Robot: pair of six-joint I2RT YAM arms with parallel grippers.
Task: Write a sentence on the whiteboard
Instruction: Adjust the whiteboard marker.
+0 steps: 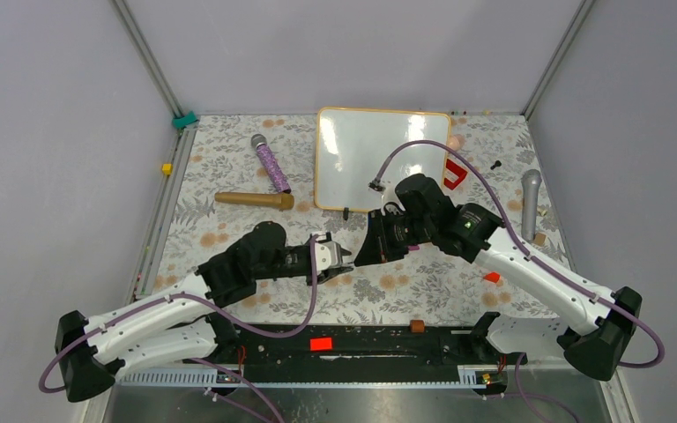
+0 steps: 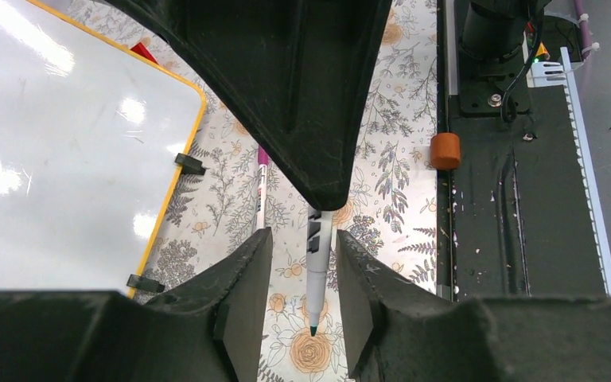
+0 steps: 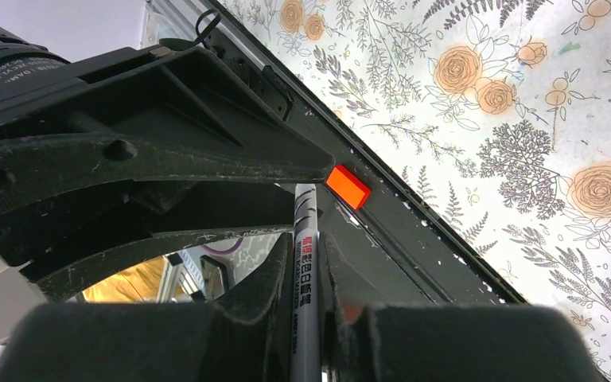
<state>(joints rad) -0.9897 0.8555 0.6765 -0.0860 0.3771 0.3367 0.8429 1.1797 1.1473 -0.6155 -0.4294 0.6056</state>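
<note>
Right jaws are pinching the marker (image 3: 305, 239), long axis pointing straight into the left jaws, which are sitting spread either side of its green tip without touching it. Whiteboard (image 1: 353, 150) is lying blank just beyond both, right arm nearer, so I'm guessing the right does the writing.

Bright even light, with glare patches on the whiteboard (image 2: 71, 199).
</note>
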